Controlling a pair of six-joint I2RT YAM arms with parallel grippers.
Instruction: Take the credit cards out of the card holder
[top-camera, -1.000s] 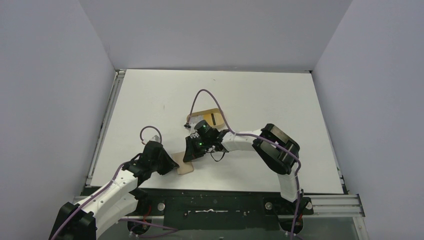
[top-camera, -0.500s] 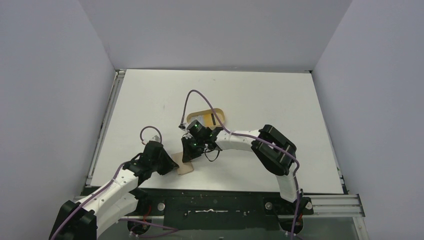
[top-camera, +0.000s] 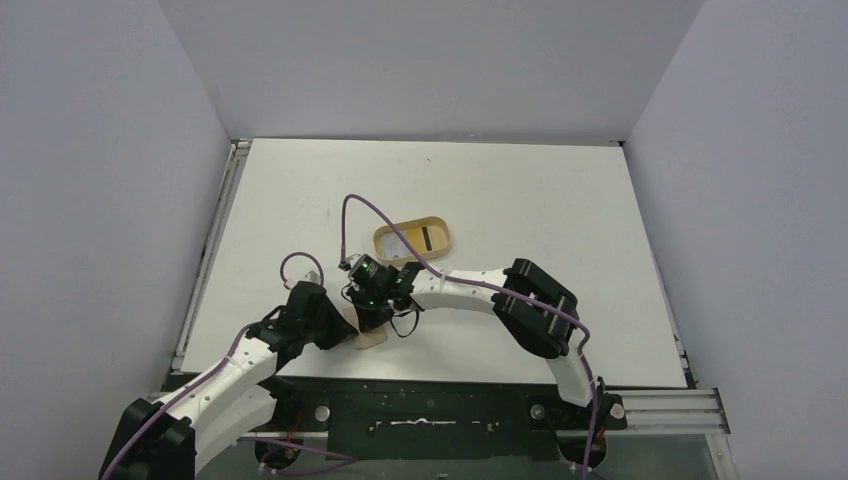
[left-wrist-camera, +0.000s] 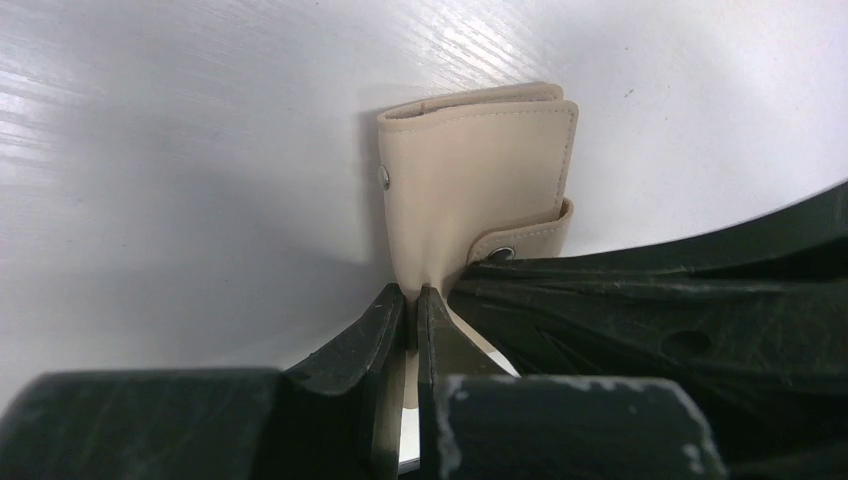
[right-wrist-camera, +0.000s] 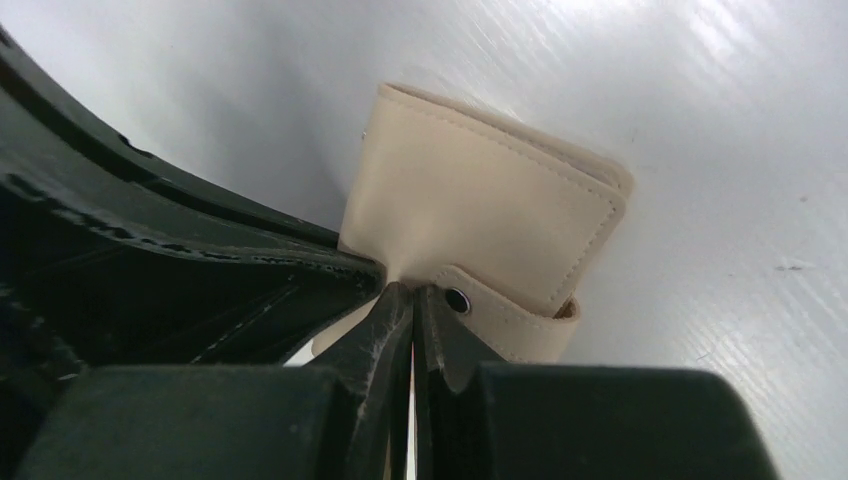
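Oval tan tray (top-camera: 448, 238), rimmed, on wht table (top-camera: 560, 200)

A white table (top-camera: 520, 180) (its surface faintly streaked up close) sits inside three plain, pale grey-lilac walls: a back wall (top-camera: 430, 70), a left wall (top-camera: 100, 200) and a right wall (top-camera: 750, 200). A metal rail (top-camera: 212, 250) runs along the table's left edge, and a dark base strip (top-camera: 440, 405) along its near edge. The light is soft and even.

Behind fingers (left-wrist-camera: 350, 345), card holder (left-wrist-camera: 480, 180) edge

Left fingers (left-wrist-camera: 360, 340) pinched tight; right fingers (right-wrist-camera: 375, 335) likewise; tips close together.
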